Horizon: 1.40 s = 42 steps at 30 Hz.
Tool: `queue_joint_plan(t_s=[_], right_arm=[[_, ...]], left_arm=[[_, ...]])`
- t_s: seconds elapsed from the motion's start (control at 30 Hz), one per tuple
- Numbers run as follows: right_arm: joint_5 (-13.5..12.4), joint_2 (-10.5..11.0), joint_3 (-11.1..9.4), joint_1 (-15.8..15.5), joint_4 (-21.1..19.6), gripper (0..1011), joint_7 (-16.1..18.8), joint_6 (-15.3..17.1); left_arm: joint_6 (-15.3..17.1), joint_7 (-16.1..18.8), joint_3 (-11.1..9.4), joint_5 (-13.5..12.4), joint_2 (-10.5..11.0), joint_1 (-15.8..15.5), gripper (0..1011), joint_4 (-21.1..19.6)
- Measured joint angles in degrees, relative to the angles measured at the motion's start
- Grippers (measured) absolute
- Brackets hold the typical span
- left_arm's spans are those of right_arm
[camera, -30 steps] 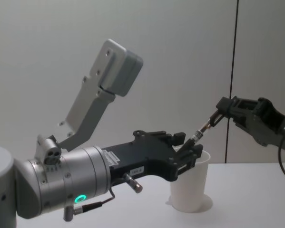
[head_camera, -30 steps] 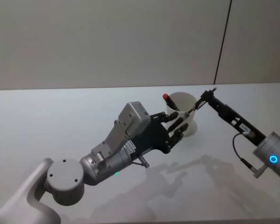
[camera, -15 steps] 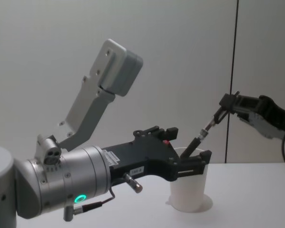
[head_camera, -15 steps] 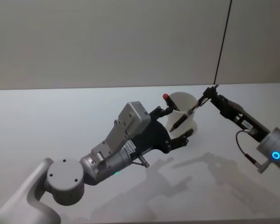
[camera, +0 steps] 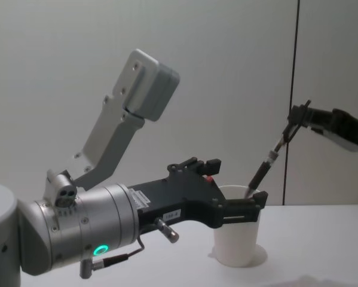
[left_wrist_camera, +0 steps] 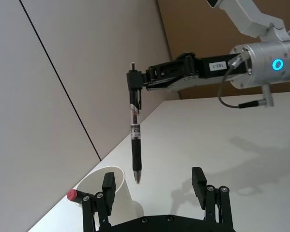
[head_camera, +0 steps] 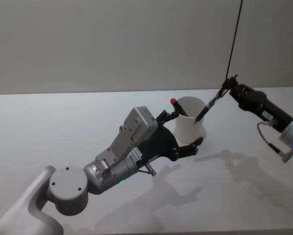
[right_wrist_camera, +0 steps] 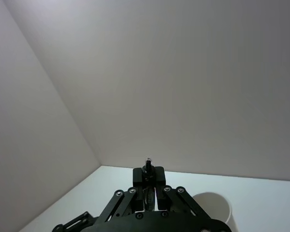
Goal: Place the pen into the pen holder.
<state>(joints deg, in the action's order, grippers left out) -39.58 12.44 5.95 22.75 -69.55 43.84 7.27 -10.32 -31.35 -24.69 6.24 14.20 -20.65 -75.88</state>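
White paper, the pen holder (head_camera: 190, 125) stands on the table (head_camera: 48, 122) beyond the left gripper (head_camera: 184, 131)'s spread fingers, while the right gripper (head_camera: 229, 87) pinches the pen (head_camera: 209, 105) by its top, tilted, tip at the rim. From the chest view, I'd straighten it over the mouth, lower it, then let go.

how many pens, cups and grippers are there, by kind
pens: 2, a black pen held by the right gripper over the cup, and a red-capped pen in the cup
paper cups: 1, the white pen holder
grippers: 2, right, and left gripper open near the cup
total: 5
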Motion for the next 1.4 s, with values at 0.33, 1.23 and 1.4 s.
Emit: queue_joint_plan(t_s=[0.33,1.23,1.4], right_arm=[[3.6,0.4,-0.2,5.3,5.3,136,2.0,-1.4],[11.9,-1.4,2.9,20.9,28.5,137,6.9,-8.0],[12.6,-2.0,3.9,22.2,31.2,137,7.0,-9.0]], left_arm=[[0.0,0.0,0.0,0.0,0.0,0.0,1003,0.0],[0.0,0.0,0.0,0.0,0.0,0.0,1003,0.0],[0.0,0.0,0.0,0.0,0.0,0.0,1003,0.0]])
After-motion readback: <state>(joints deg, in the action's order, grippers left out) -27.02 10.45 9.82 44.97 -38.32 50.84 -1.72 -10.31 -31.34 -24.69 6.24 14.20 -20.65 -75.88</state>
